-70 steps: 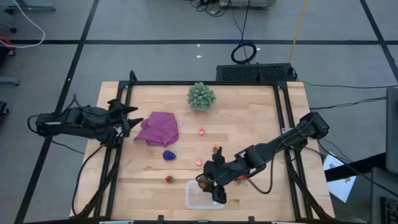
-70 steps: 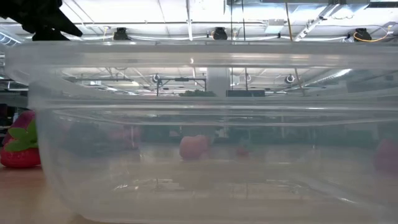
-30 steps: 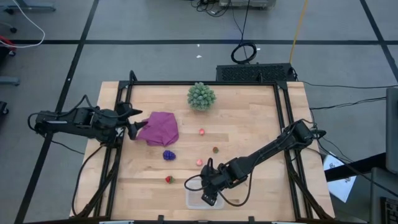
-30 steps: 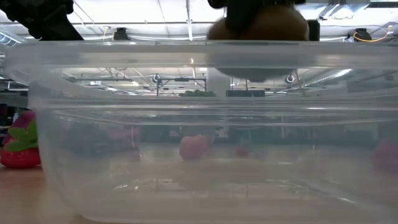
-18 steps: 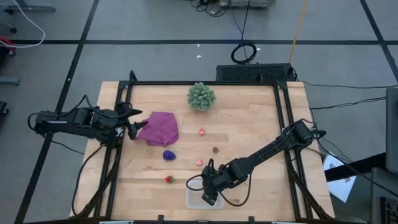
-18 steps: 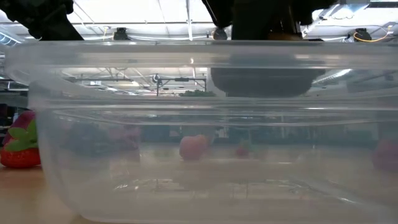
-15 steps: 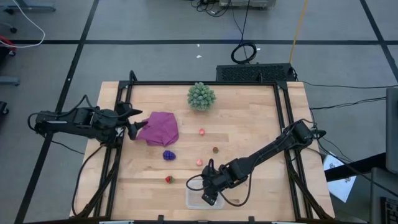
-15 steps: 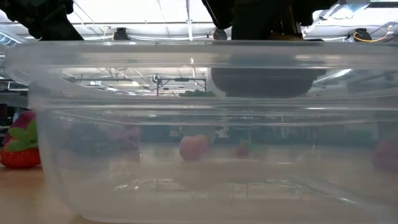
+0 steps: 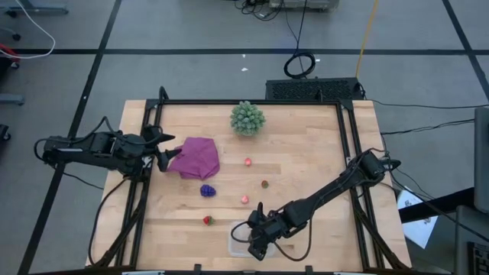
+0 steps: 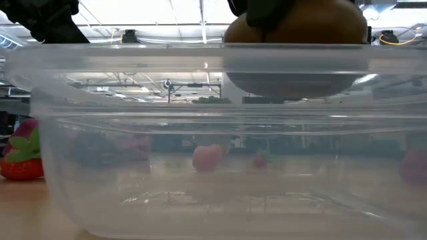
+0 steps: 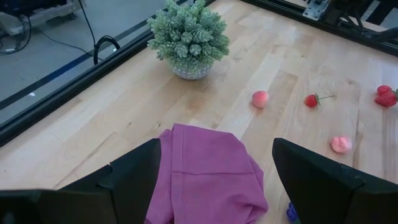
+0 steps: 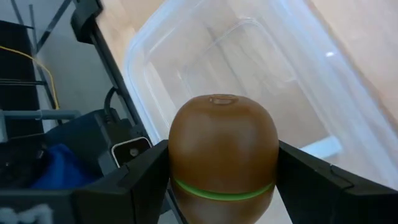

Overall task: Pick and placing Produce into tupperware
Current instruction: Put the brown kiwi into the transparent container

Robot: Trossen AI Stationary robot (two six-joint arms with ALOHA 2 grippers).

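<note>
The brown oval kiwi (image 12: 222,155) is held in my right gripper (image 9: 256,246) over the open top of the clear tupperware (image 9: 243,243), near the table's front edge. In the low view the kiwi (image 10: 297,23) shows at the tub's rim (image 10: 133,57), partly through the plastic. My left gripper (image 9: 164,149) waits open at the table's left, beside the purple cloth (image 9: 195,157). A purple grape cluster (image 9: 207,190), a red strawberry (image 9: 207,220), pink berries (image 9: 244,199) (image 9: 248,162) and a small dark piece (image 9: 264,184) lie on the wood. My right gripper pinches the kiwi between its two fingers, one on each of its opposite sides (image 12: 176,163). The fingers slant down from the table's right and far side. The kiwi is lifted clear, one rounded end (image 12: 222,99) toward the tub's floor (image 12: 249,68).
A pale green bushy ball (image 9: 247,118) stands at the far edge. Black frame rails (image 9: 350,153) run along the table's sides. Bare wood lies between the scattered fruits and the tub.
My right gripper has carried the kiwi a little toward the table's near edge and down, and now stands over the tub's middle. It has stayed shut on the kiwi. In the low view the kiwi has come into view at the rim.
</note>
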